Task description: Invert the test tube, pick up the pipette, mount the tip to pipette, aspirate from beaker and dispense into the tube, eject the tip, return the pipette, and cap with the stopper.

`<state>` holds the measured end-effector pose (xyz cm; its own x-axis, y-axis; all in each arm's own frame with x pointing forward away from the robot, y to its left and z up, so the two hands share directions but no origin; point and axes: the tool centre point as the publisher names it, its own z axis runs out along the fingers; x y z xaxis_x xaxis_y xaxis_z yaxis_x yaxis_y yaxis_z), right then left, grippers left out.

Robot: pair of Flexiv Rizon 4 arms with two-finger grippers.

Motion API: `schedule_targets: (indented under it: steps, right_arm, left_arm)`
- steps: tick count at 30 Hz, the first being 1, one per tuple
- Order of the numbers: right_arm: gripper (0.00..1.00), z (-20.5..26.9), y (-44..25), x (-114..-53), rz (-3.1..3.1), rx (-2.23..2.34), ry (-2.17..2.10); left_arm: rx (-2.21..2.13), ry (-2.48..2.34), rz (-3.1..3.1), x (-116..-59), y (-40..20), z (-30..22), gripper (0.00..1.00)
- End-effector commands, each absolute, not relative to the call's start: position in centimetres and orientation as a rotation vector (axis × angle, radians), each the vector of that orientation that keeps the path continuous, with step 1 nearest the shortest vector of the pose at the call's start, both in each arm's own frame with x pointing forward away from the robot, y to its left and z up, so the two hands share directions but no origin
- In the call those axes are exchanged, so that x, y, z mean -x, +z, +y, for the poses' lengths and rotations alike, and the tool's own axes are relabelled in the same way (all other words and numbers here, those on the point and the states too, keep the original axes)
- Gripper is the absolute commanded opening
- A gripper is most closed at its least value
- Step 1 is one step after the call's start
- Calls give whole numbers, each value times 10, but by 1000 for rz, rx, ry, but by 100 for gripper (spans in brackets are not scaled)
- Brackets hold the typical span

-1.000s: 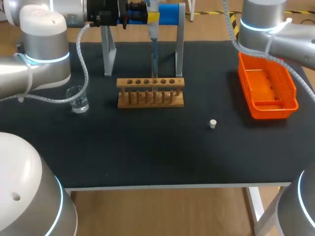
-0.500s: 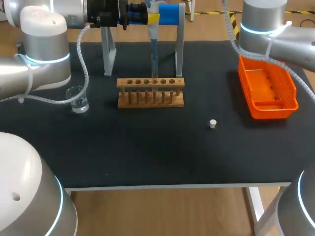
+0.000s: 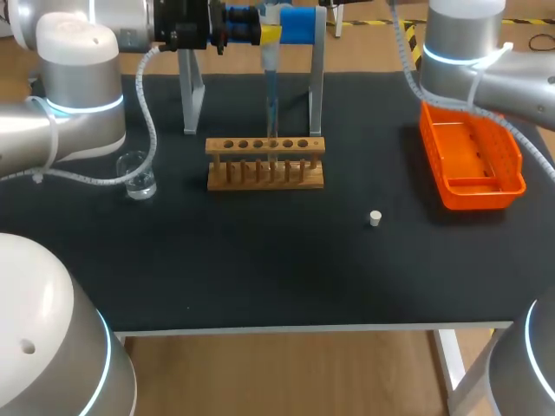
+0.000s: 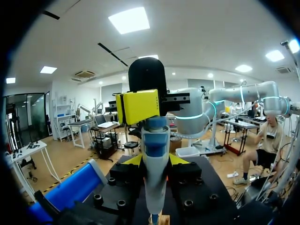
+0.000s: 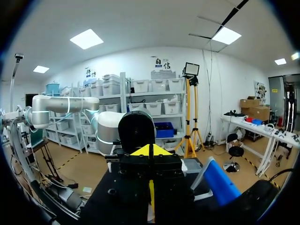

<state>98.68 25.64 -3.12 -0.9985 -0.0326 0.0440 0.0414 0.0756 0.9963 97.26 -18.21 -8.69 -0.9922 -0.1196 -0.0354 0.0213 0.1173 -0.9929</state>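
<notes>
In the head view my left gripper (image 3: pixel 264 31) is at the table's back, shut on the white and blue pipette (image 3: pixel 270 59). The pipette hangs upright, and its thin tip (image 3: pixel 271 117) reaches down into a hole of the wooden test tube rack (image 3: pixel 264 163). A clear tube seems to stand in that hole, but it is hard to tell from the tip. In the left wrist view the pipette (image 4: pixel 155 159) stands between the yellow tips of my left gripper (image 4: pixel 155 161). The glass beaker (image 3: pixel 137 175) holds liquid, left of the rack. The white stopper (image 3: pixel 375 217) lies right of the rack. My right gripper (image 5: pixel 150 157) is shut and holds nothing.
A metal pipette stand (image 3: pixel 316 87) with a blue holder rises behind the rack. An orange tray (image 3: pixel 513 165) sits at the right, under my right arm (image 3: pixel 473 52). My left arm (image 3: pixel 78 69) spans the back left above the beaker.
</notes>
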Motion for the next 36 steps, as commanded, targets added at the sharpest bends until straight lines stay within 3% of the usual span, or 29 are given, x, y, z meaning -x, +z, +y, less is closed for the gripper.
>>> schedule_targets:
  steps: [1, 2, 3, 14, 27, 36]
  right_arm:
    - [42, 249, -19, -981, -2273, -28, -2127]
    - [91, 247, -15, -979, -2276, -43, -2139]
    - [100, 244, -12, -976, -2277, -62, -2149]
    - [100, 199, -14, -945, -2357, -176, -2152]
    - [100, 140, -113, -947, -2341, 7, -2065]
    - [100, 147, -167, -950, -2407, -124, -1988]
  left_arm:
    - [102, -2015, 2266, -974, -82, -182, 0]
    - [102, -2015, 2266, -974, -82, -182, 0]
    - [102, -2015, 2266, -974, -82, -182, 0]
    - [102, -2015, 2266, -974, -82, -182, 0]
    - [102, -2015, 2266, -974, -82, -182, 0]
    - [102, -2015, 2266, -974, -82, -182, 0]
